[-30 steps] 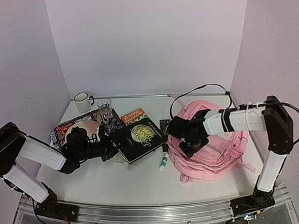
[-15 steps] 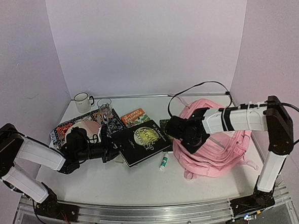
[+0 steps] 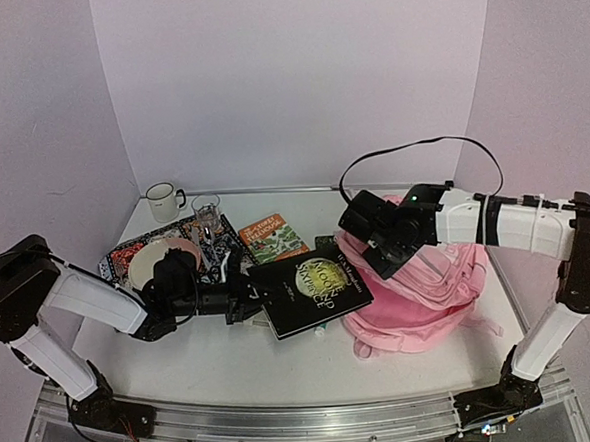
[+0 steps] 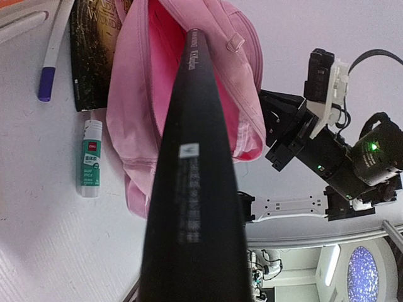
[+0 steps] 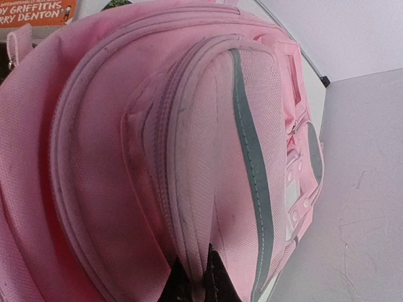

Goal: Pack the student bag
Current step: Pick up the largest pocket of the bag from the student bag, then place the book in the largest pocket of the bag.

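left tool: clamps black rectangular book, fingers hidden | right tool: pinches soft light-pink fabric backpack fold, tips cropped

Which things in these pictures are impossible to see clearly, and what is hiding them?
- Left wrist view: the black book hides the fingers of the left gripper.
- Right wrist view: the student bag fills the frame; the top edge cuts off the orange book.
- Top view: the bag's inside is hidden beneath its fabric and the right gripper.
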Tool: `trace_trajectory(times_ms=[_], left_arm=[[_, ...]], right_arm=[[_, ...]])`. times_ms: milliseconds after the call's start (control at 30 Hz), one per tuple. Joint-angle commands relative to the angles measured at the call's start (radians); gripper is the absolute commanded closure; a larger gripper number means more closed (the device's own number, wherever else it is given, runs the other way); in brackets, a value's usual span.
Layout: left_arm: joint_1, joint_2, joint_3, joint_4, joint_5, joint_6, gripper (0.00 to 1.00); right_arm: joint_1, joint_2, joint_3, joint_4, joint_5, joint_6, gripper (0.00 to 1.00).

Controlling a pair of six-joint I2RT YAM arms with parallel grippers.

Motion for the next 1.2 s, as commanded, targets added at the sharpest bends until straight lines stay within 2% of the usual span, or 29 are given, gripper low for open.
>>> trace_trajectory(times_ms=[0,200,400,800,1167], left_arm=[[-0.021,0.056,0.121,0.131,-0.013,-0.044,1.0],[-0.069,0.15,0.208,0.131,-0.072,-0.102,1.0],[-0.118,0.258,0.358,0.134,-0.136,-0.15,1.0],[-0.146,0.446,0.593,0.145,-0.271,-0.149,1.0],[-0.171,0.616,0.783,0.149,-0.335,-0.105,0.98]], right_arm=[[0.007,-0.085,0.083,0.04,0.003,-0.029,1.0],[0.007,-0.102,0.122,0.049,-0.011,0.002,1.0],[0.007,-0.105,0.134,0.051,-0.045,0.049,1.0],[0.009,-0.113,0.122,0.116,-0.177,0.103,1.0],[0.017,-0.114,0.137,0.167,-0.264,0.116,1.0]])
